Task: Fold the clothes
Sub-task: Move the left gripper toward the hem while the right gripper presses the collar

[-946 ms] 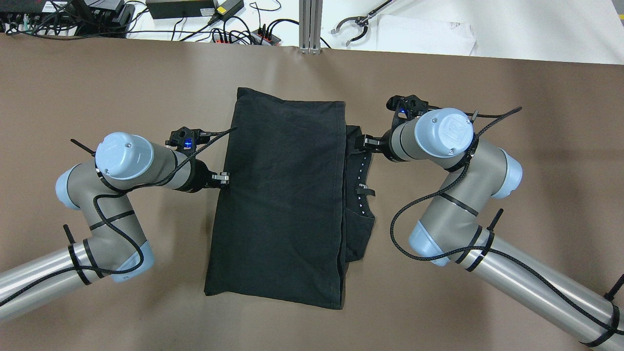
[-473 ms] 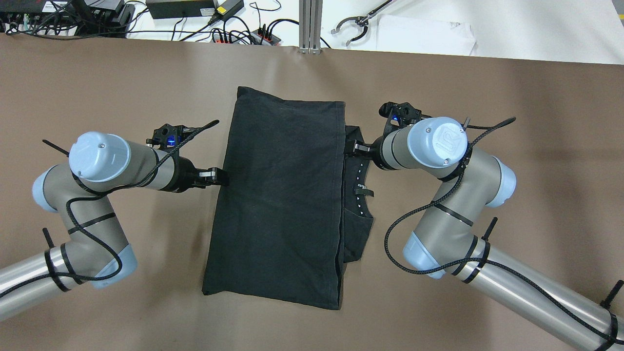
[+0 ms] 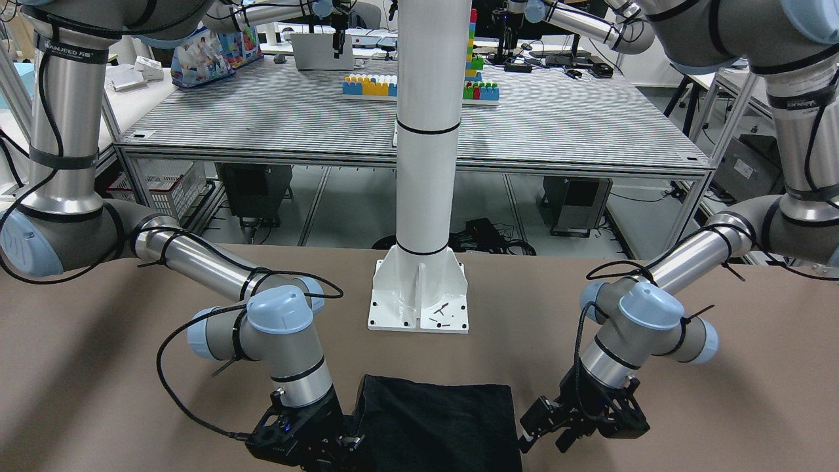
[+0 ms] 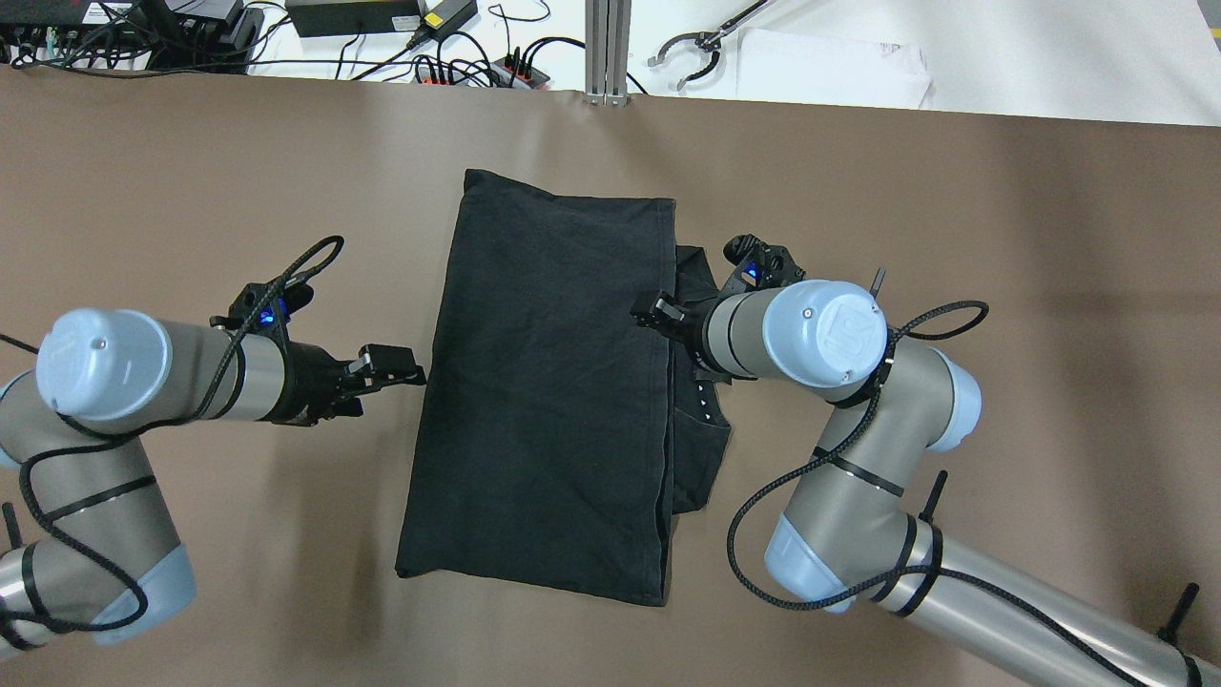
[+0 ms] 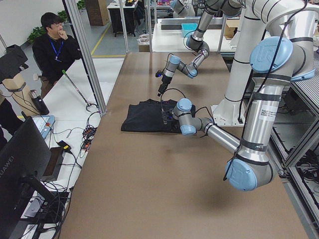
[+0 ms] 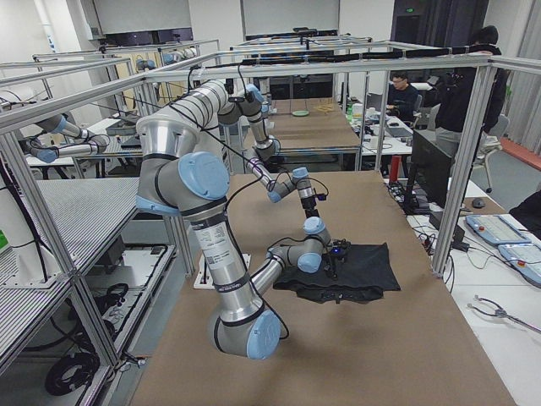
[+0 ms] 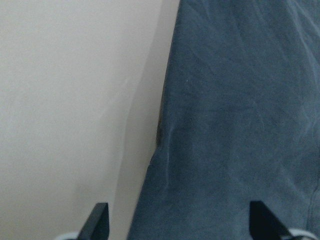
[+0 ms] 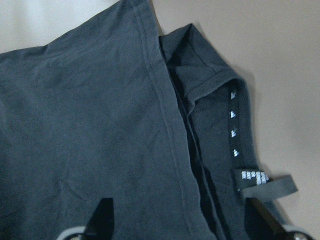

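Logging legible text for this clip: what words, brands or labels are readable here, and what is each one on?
"HUAWEI": on the dark monitor in the left side view.
"UR": logo on the right arm's joint cap.
"WANJEED": on a black strap around the right arm; the characters after it are too small to read.
Garment: the white print on its neck tape is too blurred to read.

one black garment (image 4: 544, 382), two claws, left claw (image 4: 405, 370) and right claw (image 4: 658, 320), one white pillar (image 3: 426, 131)
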`<state>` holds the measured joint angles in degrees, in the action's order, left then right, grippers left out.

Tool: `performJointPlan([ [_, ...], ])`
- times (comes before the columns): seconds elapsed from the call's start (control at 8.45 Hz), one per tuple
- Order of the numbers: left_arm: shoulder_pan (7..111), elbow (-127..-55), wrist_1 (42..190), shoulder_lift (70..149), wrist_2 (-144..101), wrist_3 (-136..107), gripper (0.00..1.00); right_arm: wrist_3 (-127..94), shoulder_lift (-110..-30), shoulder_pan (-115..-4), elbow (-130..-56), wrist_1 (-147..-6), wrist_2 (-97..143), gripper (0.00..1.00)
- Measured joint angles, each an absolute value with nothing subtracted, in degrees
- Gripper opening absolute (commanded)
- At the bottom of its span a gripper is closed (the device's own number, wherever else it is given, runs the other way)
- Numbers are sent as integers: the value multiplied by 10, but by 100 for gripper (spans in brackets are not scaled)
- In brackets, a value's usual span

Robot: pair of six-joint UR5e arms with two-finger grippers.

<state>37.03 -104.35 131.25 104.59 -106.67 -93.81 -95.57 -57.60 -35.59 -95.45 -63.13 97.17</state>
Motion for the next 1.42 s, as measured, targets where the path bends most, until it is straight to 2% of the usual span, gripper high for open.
performJointPlan([
  [0.35,277,-1087,1314,1020,-964,-1071,100,-1096,-586,-290,-998,-631,876,92],
  [0.95,160,-1093,1324,970,-858,-1154,100,-1177,-596,-262,-1023,-631,829,93],
  [1.06,140,-1092,1328,965,-839,-1156,97,-1178,-597,-262,-1024,-631,828,93],
  [1.18,126,-1092,1331,963,-824,-1157,89,-1178,-599,-261,-1024,-631,828,93],
  [1.3,119,-1091,1333,963,-812,-1157,74,-1178,-600,-261,-1024,-631,827,93],
  [1.42,115,-1089,1334,964,-805,-1157,71,-1178,-601,-261,-1025,-631,824,93],
])
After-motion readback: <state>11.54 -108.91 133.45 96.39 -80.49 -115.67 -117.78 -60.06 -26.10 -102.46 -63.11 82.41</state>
